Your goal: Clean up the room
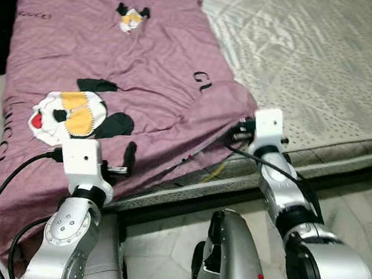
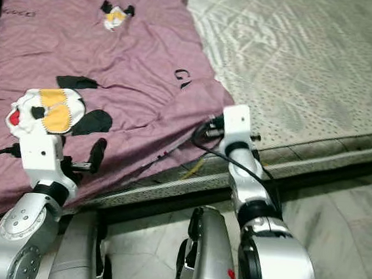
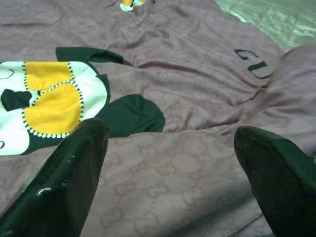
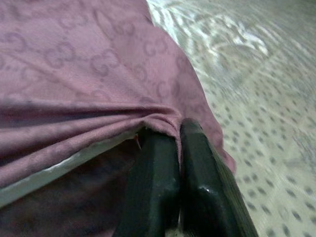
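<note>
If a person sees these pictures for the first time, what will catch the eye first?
Most striking is the purple quilt with cartoon prints, spread over the left part of a grey patterned mattress. The right gripper is shut on the quilt's corner at the bed's near edge. The left gripper hovers open over the quilt, near the big white and yellow cartoon face.

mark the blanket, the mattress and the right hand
blanket (image 1: 146, 70), left eye view, plain purple middle
mattress (image 1: 312, 59), left eye view, bare quilted top
right hand (image 4: 178, 148), right wrist view, fingertips pinching the blanket edge
</note>
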{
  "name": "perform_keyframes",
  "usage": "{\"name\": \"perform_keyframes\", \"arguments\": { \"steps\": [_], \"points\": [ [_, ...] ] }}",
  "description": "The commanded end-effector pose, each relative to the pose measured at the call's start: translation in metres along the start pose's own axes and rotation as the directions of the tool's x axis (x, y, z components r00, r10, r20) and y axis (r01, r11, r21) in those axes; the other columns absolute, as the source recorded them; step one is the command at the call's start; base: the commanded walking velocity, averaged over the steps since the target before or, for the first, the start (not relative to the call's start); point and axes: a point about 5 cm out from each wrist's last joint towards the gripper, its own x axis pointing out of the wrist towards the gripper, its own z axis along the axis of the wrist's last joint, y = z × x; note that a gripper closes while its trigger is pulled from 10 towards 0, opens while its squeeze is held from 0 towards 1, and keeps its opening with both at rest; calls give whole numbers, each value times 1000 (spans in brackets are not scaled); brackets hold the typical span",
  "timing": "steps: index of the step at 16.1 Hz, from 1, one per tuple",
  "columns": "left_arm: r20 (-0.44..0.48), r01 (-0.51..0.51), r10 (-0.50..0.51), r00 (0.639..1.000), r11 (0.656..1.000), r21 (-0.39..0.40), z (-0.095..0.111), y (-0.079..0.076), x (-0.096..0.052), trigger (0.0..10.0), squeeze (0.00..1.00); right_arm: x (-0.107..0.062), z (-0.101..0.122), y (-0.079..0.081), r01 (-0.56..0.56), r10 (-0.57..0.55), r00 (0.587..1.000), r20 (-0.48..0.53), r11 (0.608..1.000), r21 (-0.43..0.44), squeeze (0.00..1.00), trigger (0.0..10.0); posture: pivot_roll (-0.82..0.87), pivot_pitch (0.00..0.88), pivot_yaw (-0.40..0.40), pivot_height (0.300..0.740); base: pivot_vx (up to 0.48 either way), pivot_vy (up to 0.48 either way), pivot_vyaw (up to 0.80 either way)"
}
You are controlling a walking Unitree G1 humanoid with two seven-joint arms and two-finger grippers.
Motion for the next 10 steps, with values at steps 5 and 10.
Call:
{"name": "perform_keyframes", "arguments": {
  "steps": [5,10],
  "points": [
    [4,5,-5,1000,1000,-10,-7,-1,8,10000,0,-43,-25,-52,106,-107,994,27,994,17,0,0,88,216,-30,551,0,0,0],
    [-1,40,-40,999,999,-16,-12,-6,14,10000,0,-116,-29,-51,68,-66,997,24,997,-49,0,0,24,222,-16,551,0,0,0]
  ]
}}
